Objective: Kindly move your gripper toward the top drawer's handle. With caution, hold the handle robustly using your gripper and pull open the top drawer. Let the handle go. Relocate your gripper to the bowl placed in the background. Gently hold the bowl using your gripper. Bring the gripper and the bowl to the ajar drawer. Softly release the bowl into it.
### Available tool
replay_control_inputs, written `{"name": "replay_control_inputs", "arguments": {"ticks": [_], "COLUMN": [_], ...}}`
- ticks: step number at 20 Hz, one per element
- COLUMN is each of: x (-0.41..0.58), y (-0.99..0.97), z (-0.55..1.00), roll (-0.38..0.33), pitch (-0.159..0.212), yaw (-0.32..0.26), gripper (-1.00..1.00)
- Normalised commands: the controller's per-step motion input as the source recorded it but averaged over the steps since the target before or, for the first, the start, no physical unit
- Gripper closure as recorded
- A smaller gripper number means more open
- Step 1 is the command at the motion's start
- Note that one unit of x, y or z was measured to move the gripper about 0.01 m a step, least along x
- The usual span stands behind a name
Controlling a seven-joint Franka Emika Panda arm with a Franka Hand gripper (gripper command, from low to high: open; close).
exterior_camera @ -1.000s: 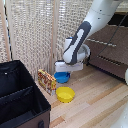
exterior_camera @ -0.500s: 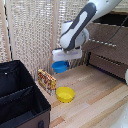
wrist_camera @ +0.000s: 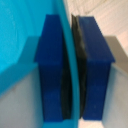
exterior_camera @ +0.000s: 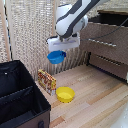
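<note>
Bowls number two: one blue bowl (exterior_camera: 56, 56) pinched by the end effector (exterior_camera: 61, 48), one yellow bowl (exterior_camera: 65, 94) below on the wooden floor (exterior_camera: 95, 102) next to the snack box.

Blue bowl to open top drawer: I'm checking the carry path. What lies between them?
In the exterior view, nothing: only open air before the woven screen separates the blue bowl, held by the gripper, from the top drawer.

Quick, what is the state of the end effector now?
End effector: closed on the rim of the blue bowl, held in the air.
</note>
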Motion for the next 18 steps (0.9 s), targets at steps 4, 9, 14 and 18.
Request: {"name": "replay_control_inputs", "arguments": {"ticks": [4,9,14,18], "x": [0.169,0.078,0.023,0.021], "y": [-0.3,-0.35,-0.31,-0.62], "z": [1.0,1.0,1.0,1.0], "roll": [0.0,0.0,0.0,0.046], "pitch": [0.081,0.007,0.001,-0.012], "yaw": [-0.029,-0.005,-0.033,0.013], "gripper": [1.0,1.0,1.0,1.0]}}
